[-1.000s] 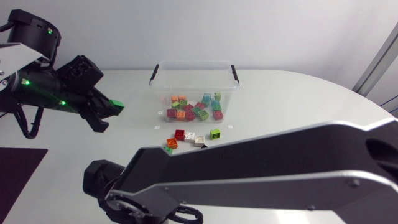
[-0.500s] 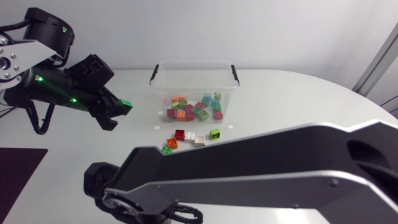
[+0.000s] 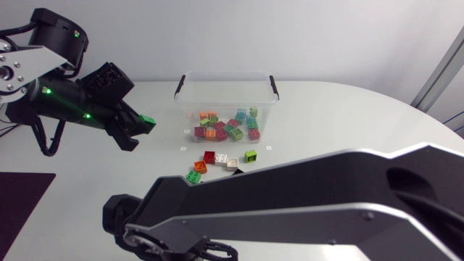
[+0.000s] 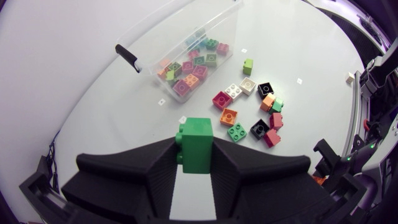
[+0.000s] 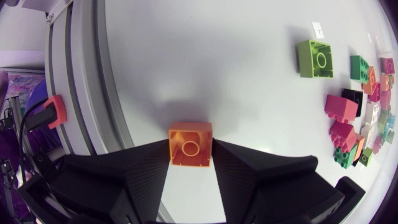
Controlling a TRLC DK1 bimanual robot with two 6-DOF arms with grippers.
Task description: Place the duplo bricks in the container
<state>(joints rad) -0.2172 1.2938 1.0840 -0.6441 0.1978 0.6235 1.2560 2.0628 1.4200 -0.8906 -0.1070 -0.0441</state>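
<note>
The clear container [image 3: 226, 74] stands at the back middle of the table with several coloured duplo bricks [image 3: 228, 127] inside. More loose bricks [image 3: 221, 158] lie in front of it. My left gripper [image 3: 141, 123] hangs above the table to the container's left, shut on a green brick [image 4: 198, 134]. My right arm [image 3: 304, 196] crosses the front of the table. In the right wrist view my right gripper [image 5: 190, 142] is down at the table, its fingers [image 5: 149, 168] against both sides of an upturned orange brick [image 5: 190, 149]. The loose bricks [image 5: 348, 118] lie to its right.
A lime green brick [image 5: 314, 58] lies apart from the pile, ahead of the right gripper. Small white tags [image 3: 183, 147] dot the table near the container [image 4: 180, 37]. A dark mat [image 3: 22, 196] lies at the front left. The right arm's broad link hides much of the front table.
The left arm has moved right and a little toward the container with the green brick, then held still. The right arm's link has shifted slightly.
</note>
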